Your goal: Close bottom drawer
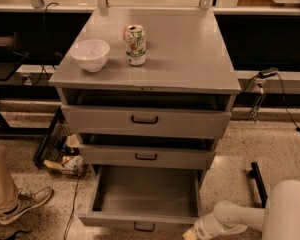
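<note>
Below the table's (190, 59) front edge, the bottom drawer (140, 219) stood pulled well out, its tray exposed. The end effector (192, 232) sat low, just beside the drawer front's right end, beneath the table's front-right corner; whether it was apart or together could not be told. Judgement: positioned there to push the front panel inward. The bowl (90, 54) sat near the table's left edge and the can nearer the middle, uninvolved.
</note>
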### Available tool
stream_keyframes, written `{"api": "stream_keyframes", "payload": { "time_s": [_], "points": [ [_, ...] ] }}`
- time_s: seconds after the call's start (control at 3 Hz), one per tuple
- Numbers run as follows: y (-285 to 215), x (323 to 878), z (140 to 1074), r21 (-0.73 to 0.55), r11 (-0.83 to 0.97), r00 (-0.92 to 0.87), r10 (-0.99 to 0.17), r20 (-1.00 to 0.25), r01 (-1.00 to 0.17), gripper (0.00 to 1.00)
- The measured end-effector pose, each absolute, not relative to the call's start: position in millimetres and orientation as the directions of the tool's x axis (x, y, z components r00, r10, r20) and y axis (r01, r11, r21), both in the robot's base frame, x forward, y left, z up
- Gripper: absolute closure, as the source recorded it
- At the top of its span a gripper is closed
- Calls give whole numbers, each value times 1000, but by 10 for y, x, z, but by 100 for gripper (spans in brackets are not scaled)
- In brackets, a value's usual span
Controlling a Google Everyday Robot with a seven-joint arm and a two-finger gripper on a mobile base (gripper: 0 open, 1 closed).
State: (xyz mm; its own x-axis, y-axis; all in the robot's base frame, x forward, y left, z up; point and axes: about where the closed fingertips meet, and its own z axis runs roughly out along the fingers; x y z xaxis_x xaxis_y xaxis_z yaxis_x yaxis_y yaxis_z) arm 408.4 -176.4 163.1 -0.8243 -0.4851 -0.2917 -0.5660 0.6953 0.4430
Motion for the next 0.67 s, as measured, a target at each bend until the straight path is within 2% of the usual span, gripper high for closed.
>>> {"api": "stream_keyframes", "payload": {
  "time_s": [0.33, 0.67],
  "points": [
    [-1586, 4291, 1446, 413, 701, -810, -447, -379, -581, 100],
    [-1586, 4279, 1445, 413, 701, -810, -447, -379, -581, 100]
  ]
}}
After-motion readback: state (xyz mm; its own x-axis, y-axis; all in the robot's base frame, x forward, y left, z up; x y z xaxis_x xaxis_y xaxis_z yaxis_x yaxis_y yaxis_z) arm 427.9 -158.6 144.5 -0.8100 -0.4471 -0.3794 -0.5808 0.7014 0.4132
